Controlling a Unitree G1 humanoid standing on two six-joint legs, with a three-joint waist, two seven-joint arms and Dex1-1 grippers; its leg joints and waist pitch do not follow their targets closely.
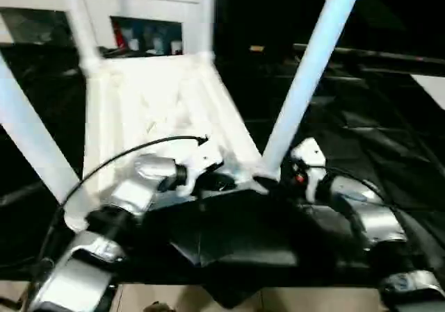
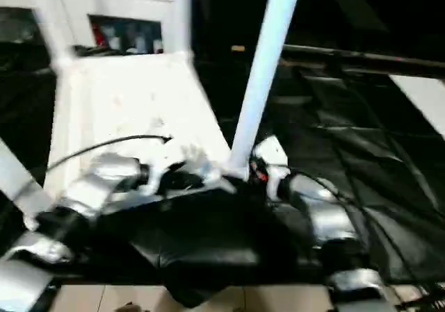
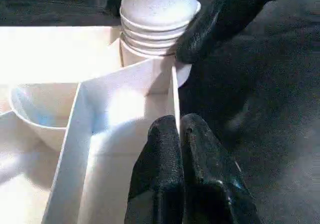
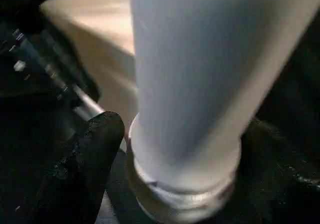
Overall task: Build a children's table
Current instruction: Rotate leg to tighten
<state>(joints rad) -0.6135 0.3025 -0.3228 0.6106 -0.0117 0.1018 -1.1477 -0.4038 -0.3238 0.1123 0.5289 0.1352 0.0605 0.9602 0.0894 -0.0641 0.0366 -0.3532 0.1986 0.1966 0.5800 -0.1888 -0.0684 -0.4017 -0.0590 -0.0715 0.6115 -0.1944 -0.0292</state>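
left eye view shows the children's table upside down on a dark cloth-covered surface (image 1: 389, 159), its white ribbed tabletop (image 1: 163, 110) facing up. four white legs rise from its corners: two at the far corners, one at the near left (image 1: 31, 145), and one at the near right (image 1: 306, 69), so assembly looks close to finished. what seems left is seating that near right leg fully. in the left wrist view its threaded end (image 3: 152, 32) sits at the corner socket with several thread rings still showing above the rim, so it is judged only partly screwed in.

the right gripper (image 4: 185, 149) is half open around the base of this leg, one black finger (image 4: 90, 154) pressed against the tube just above the threads.

the left gripper (image 3: 180, 169) has its two fingers pinched together on the thin upright edge wall of the tabletop, just beside that socket, apparently steadying the top.
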